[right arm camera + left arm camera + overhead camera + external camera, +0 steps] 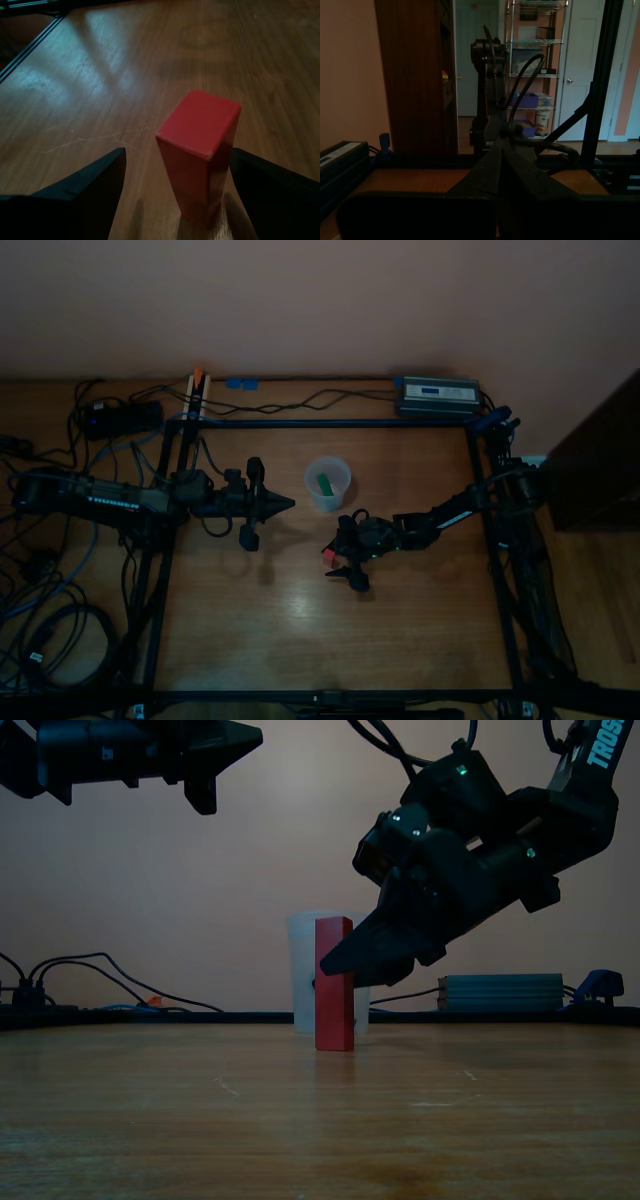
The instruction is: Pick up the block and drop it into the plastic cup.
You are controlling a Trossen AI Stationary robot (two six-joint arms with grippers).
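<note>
Standing upright on the table (300, 620), the red block (200, 150) sits between the spread fingers of the right tool (175, 175), which is wide and not yet gripping it. In the right wrist view one finger (80, 190) is apart from the block with bare wood showing between, while the other is just beside it, perhaps touching. The exterior view shows the right tool (335, 960) reaching down at a slant toward the upper half of the block (334, 982), with the plastic cup (303, 970) just behind. From above, the cup (327, 484) holds a green block (325, 483) and lies near the red block (328, 557).

Since the block is tall and narrow, an uneven close would likely tip it. I judge it best to centre the tool so both fingers meet opposite faces together, grip squarely, then lift straight up before moving over the cup's rim.

The left tool (285, 504) hangs raised beside the cup, its fingers meeting at a point, narrow and holding nothing, well clear of the work.
</note>
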